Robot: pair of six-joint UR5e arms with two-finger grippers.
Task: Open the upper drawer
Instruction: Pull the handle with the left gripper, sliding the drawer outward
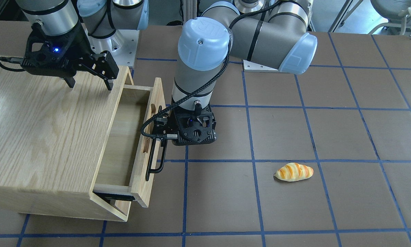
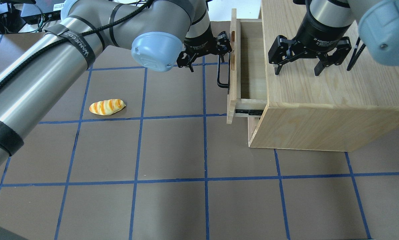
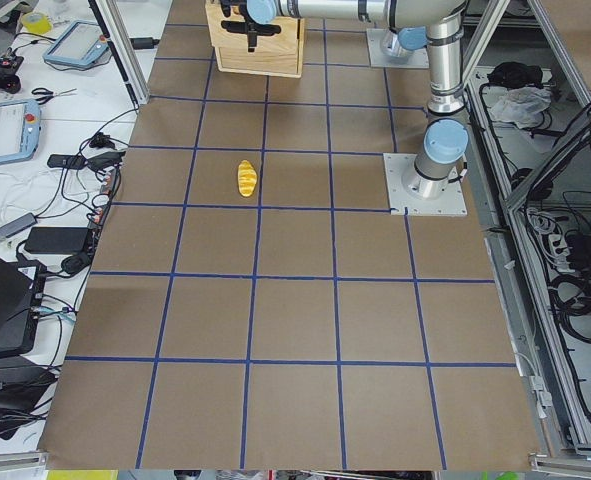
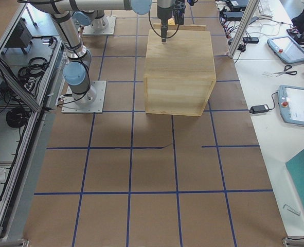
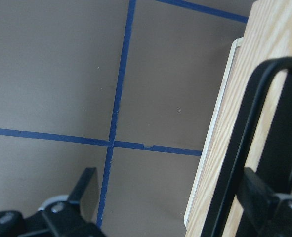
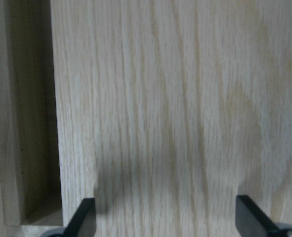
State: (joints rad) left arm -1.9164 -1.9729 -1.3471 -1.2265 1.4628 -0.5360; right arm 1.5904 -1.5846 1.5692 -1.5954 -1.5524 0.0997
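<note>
Front camera: faces robot, steeply down | Overhead: behind shoulders, forward-down | Sides: high, distant, table ends | Wrists: close-up | Front, overhead share upper drawer [image 1: 138,181], bread roll [image 1: 293,172]

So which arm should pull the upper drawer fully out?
Left. The left gripper sits at the upper drawer's black bar handle; the right gripper hangs open over the cabinet top.

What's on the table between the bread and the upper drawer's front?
Nothing. The overhead view shows only bare table and blue tape lines between the bread and the upper drawer.
</note>
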